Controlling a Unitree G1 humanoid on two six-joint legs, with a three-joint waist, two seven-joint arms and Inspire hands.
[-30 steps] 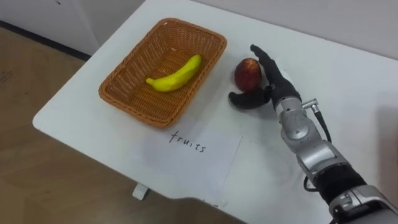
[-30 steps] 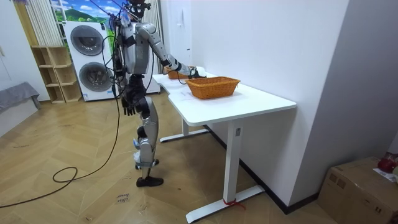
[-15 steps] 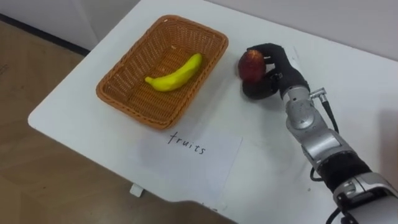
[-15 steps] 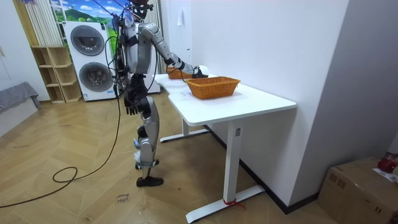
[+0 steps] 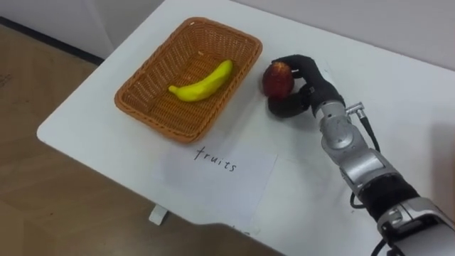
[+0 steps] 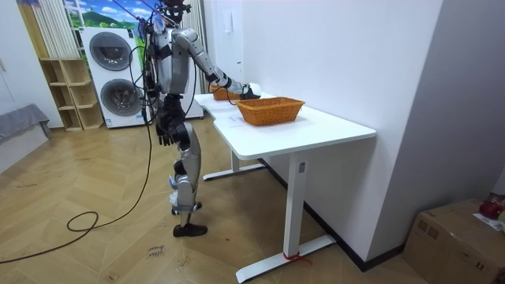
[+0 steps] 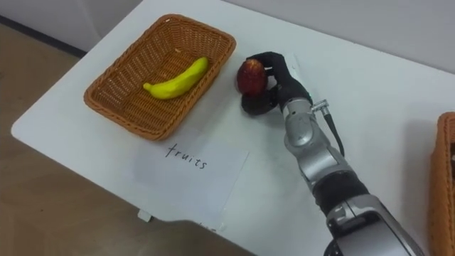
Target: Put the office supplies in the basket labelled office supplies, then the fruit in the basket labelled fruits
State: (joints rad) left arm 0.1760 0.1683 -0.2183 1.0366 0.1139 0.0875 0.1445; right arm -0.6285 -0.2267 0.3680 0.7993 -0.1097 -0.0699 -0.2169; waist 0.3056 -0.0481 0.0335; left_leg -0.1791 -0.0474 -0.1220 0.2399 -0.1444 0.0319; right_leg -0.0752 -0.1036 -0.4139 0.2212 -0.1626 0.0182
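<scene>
Your right robot hand (image 5: 315,87) is curled round the red apple (image 5: 276,78), just at 3 o'clock of the brown wicker basket (image 5: 153,75) holding a yellow banana (image 5: 201,83). Step looks like fruit pickup. Next: clear the rim, carry toward 9 o'clock, release. Left robot hand (image 6: 164,130) hangs slack.

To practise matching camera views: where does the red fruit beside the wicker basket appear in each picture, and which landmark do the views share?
Left eye view: red fruit upper centre, just right of the fruit basket, the right hand curled round it.
Right eye view: red fruit upper centre, same grasp.
Room view: too small to tell from the dark right hand.
Shared landmark: the fruit basket, holding a banana.
</scene>
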